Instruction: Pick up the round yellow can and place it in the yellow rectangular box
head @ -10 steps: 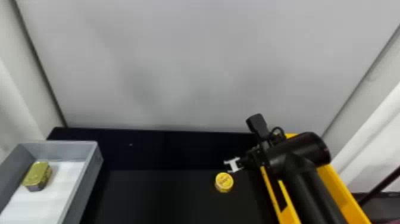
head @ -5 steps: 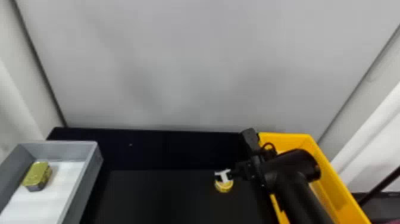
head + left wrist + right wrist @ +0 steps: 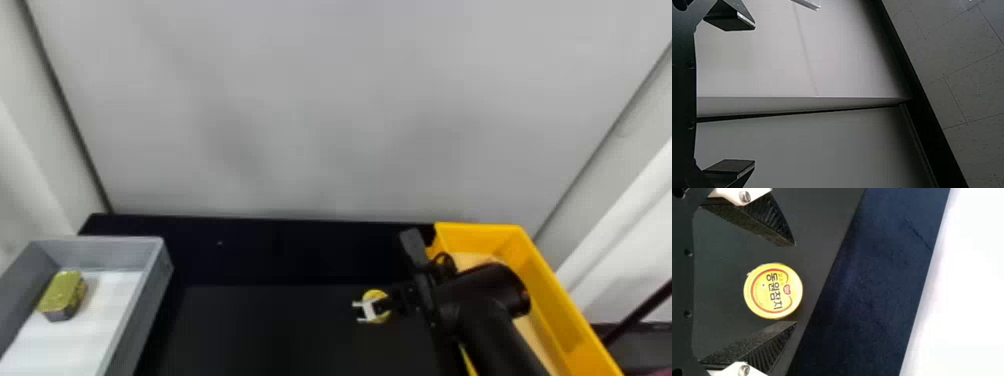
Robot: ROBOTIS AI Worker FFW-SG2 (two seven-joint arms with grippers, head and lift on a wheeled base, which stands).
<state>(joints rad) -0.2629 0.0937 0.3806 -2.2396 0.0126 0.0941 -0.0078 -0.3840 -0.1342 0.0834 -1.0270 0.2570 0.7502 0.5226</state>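
1. The right gripper [image 3: 369,310] is over the round yellow can [image 3: 773,290]. Its two fingers are wide apart, with the can between them, and it is not gripping it.
2. The can sits flat on the black table [image 3: 265,330], to the left of the yellow box [image 3: 470,237]. One finger is very close to it; I can't tell if they touch.
3. The yellow box is on the right side, and the right arm [image 3: 490,320] goes over it.
4. The left gripper [image 3: 755,94] is open too.
5. On the left is a gray tray [image 3: 102,250] with a greenish-gold tin [image 3: 62,292] in it.
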